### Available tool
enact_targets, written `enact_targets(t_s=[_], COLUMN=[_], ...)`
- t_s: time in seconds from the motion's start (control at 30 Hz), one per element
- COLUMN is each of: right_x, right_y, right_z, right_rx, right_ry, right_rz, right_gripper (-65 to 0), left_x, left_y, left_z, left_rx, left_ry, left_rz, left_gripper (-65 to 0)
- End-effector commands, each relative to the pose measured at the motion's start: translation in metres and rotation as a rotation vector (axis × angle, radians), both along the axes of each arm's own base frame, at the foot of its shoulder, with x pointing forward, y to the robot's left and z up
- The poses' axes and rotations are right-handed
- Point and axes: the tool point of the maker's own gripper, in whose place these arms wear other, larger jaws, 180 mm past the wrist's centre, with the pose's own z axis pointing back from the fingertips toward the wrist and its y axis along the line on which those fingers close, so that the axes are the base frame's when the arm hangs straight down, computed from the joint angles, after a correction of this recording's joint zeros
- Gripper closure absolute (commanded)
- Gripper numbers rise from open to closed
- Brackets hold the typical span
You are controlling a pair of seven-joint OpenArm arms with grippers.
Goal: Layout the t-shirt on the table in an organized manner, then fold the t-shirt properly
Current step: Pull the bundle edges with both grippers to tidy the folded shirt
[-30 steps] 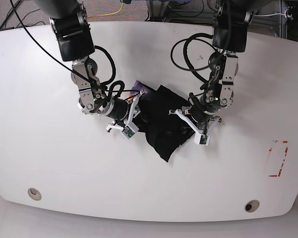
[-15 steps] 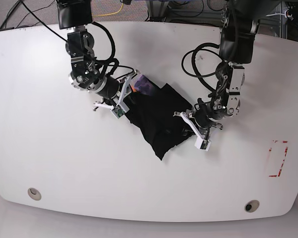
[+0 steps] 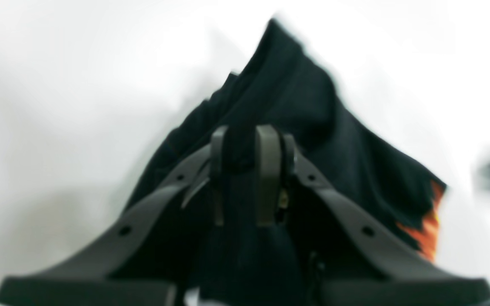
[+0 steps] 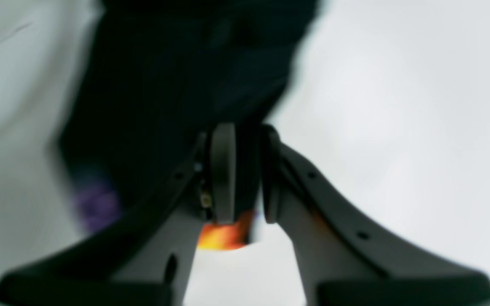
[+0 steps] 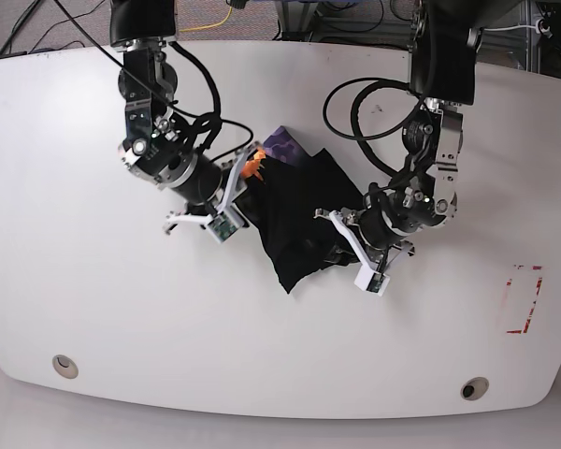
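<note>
Bunched black t-shirt (image 5: pixel 299 220) on the white counter (image 5: pixel 93 309), stretched between both tools, long axis running tool to tool. Right tool (image 4: pixel 245 170) pinching the orange-and-purple printed end; left tool (image 3: pixel 247 178) pinching the opposite plain edge. Neither nearer. Judged next: pulling apart to spread. No legible writing.

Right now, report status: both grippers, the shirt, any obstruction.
Left gripper shut on the t-shirt. Right gripper shut on it too. Shirt bunched mid-table, not spread. No obstruction seen.
</note>
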Motion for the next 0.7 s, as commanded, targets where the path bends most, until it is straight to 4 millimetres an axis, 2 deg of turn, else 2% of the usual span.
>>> enact_targets(t_s=[0.0,0.13,0.27,0.47,0.57,0.67], right_x=[0.016,0.030,0.043,0.043,0.040,0.028], right_y=[-0.007,-0.015,-0.021,-0.015,-0.016,-0.017], right_z=[0.015,0.000,-0.017,-0.037,-0.047,-0.058], right_rx=[-0.005,-0.017,-0.014,0.045,0.053,0.055], right_ry=[-0.049,-0.004,0.045,0.062,0.088,0.117], right_rz=[0.003,-0.009,-0.022,0.013,0.007,0.006], right_gripper=[-10.3,-10.3,-10.3,-10.3,-10.3,-10.3], left_x=[-0.003,-0.023,-0.047,-0.070,-0.072,-0.072], left_y=[0.001,0.000,-0.001,-0.002,-0.002,-0.001], left_z=[0.020,0.014,-0.005,-0.027,-0.030,-0.035], left_rx=[-0.007,-0.005,-0.006,-0.010,-0.005,-0.003], left_ry=[-0.060,-0.043,0.011,0.079,0.085,0.100], left_rz=[-0.004,-0.011,-0.013,-0.014,-0.015,-0.013], left_gripper=[-8.5,-8.5,-8.6,-8.6,-8.6,-8.6])
